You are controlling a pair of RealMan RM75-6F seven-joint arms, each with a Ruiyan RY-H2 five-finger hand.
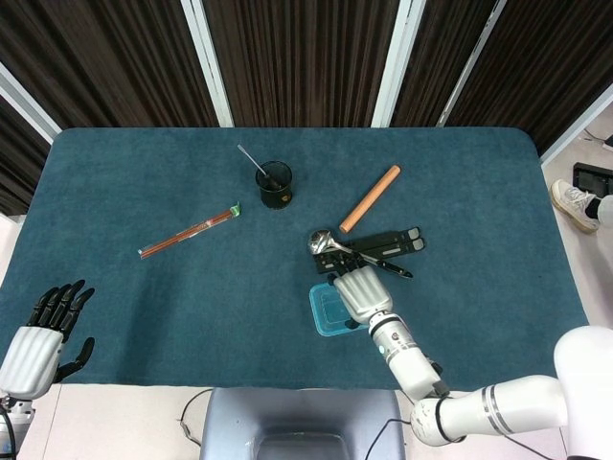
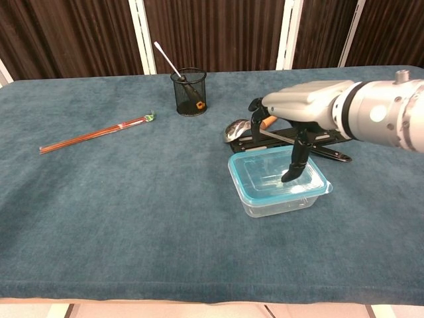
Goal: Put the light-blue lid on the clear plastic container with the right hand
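The clear plastic container stands near the table's front, right of centre, with the light-blue lid lying on top of it. From the head view the lid is half covered by my right hand. That right hand hovers over the container, fingers pointing forward and a little down. One fingertip reaches the lid's top, and the hand holds nothing. My left hand stays off the table's front left corner, fingers spread and empty.
Just behind the container lie a metal spoon, a black stand and a wooden rod. A black mesh cup with a stick in it stands further back. A red chopstick pack lies at the left.
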